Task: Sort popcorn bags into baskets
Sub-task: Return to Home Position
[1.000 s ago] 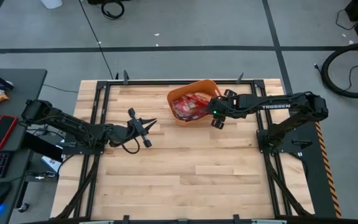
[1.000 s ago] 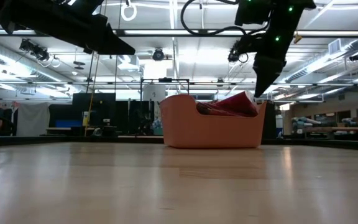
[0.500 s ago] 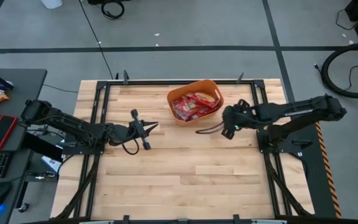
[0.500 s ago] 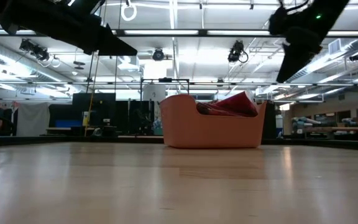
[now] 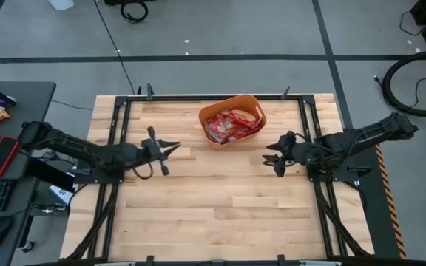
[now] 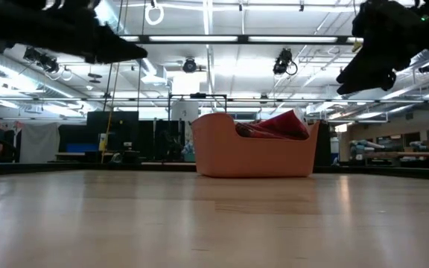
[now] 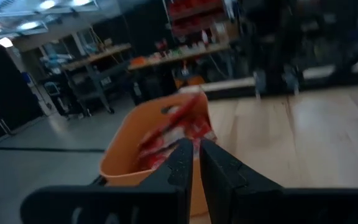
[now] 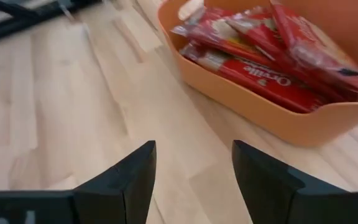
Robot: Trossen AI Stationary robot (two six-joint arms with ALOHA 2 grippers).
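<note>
Well, our right claw [image 5: 275,157] hangs open and empty, with the orange tub [image 6: 255,156] of popcorn bags [image 5: 229,125] just ahead, off to one side; our left claw [image 5: 167,147], pinched shut, sits a bit farther away.

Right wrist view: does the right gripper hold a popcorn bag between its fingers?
No, the right gripper is open over the bare table, and the popcorn bags lie in the orange tub.

- A light wooden plank table [image 5: 220,199] carries everything.
- A black metal frame [image 5: 176,97] runs along its far, left and right edges.
- One orange tub [image 6: 252,156] stands upright directly on the boards, near the middle of the far edge.
</note>
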